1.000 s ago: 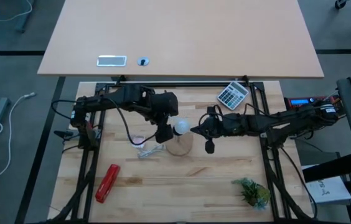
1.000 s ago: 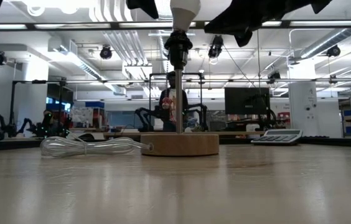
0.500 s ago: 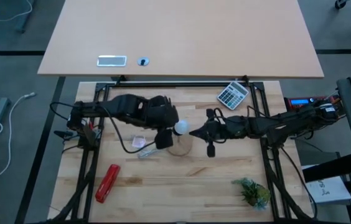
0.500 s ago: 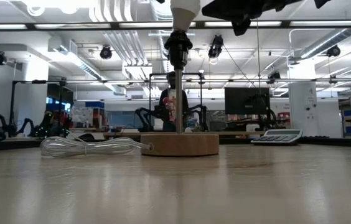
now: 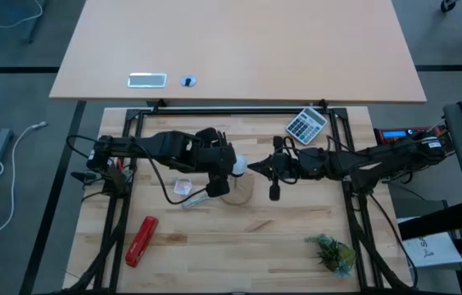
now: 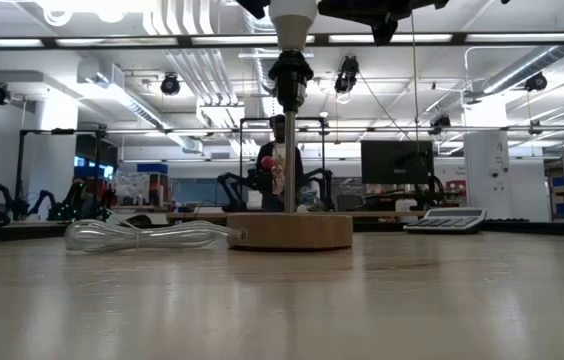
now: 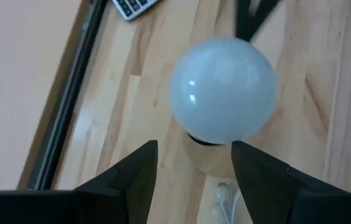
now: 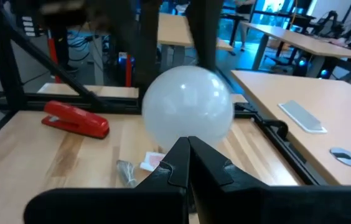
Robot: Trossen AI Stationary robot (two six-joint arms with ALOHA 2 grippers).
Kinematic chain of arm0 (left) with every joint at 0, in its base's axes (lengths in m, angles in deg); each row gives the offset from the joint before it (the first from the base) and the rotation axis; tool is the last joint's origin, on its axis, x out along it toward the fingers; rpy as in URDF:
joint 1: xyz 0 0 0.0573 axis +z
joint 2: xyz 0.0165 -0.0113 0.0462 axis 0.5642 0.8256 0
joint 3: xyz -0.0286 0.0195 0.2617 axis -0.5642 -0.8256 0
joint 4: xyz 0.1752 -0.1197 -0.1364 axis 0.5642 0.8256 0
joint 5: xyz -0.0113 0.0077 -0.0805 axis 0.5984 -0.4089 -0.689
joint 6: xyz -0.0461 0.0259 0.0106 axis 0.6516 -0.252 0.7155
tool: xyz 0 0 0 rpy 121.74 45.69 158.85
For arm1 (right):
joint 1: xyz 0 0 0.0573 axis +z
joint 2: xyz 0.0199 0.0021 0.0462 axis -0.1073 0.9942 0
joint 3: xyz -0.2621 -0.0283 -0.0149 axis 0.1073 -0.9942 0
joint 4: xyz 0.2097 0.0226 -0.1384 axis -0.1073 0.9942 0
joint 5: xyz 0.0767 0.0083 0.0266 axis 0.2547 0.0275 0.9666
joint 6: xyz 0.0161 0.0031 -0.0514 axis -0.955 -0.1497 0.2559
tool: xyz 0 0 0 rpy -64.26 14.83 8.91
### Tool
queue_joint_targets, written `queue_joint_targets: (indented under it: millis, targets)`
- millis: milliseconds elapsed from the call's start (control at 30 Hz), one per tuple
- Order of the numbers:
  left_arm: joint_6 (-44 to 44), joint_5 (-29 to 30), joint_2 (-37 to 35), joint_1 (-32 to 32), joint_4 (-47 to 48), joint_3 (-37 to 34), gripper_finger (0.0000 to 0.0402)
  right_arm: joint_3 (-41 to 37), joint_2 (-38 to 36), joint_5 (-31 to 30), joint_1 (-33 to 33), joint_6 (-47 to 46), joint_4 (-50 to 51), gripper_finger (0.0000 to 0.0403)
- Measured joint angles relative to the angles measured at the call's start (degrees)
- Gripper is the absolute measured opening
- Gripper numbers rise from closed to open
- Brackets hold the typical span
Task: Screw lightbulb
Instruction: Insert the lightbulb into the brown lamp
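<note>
The white lightbulb (image 5: 237,166) sits upright in the black socket (image 6: 291,70) on a thin stem above the round wooden disc (image 6: 287,232). It also shows in the left wrist view (image 7: 222,90) and the right wrist view (image 8: 188,115). My left gripper (image 7: 194,165) is open, just left of and above the bulb, with its fingers short of it. My right gripper (image 8: 188,155) is shut, with its tips level at the bulb's right side (image 5: 252,168). My right gripper points its shut fingertips (image 8: 188,144) level at the bulb's round side from the table's right. I cannot tell whether they touch the glass. The bulb stands upright in the socket.
A clear coiled cord (image 6: 142,235) and a small clear plastic scrap (image 5: 183,187) lie left of the disc. A red stapler (image 5: 141,240) lies near left, a calculator (image 5: 306,124) far right, and a green plant sprig (image 5: 331,251) near right.
My left gripper has barely moved. My right gripper has risen a little beside the bulb. The bulb and lamp base have stayed in place.
</note>
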Motion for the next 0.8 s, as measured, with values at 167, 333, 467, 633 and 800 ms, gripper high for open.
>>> queue_joint_targets:
  millis: [167, 333, 467, 633, 800]
  targets:
    - [0.0, 1.4, -0.3, 0.2, -1.7, -2.8, 0.0195, 0.1, 0.0, -0.8, -0.4, 0.0, 0.8, 0.0]
    - [-0.3, 3.0, -1.1, 0.2, -1.6, -3.2, 0.0189, 0.1, 0.0, -1.0, -1.0, 0.0, 0.6, 0.0]
    - [0.1, 3.0, -1.1, 0.2, -1.3, -2.2, 0.0182, 0.1, 0.0, -1.1, -1.2, 0.0, 0.9, 0.0]
    - [5.0, 3.1, -1.5, -0.4, 2.0, -2.0, 0.0172, 0.1, -0.2, -4.4, -1.2, -0.6, 3.7, 0.0]
    - [6.2, 4.2, -1.6, -0.6, 3.3, -3.7, 0.0161, 0.1, -0.3, -10.8, -1.2, -0.8, 5.8, 0.0]
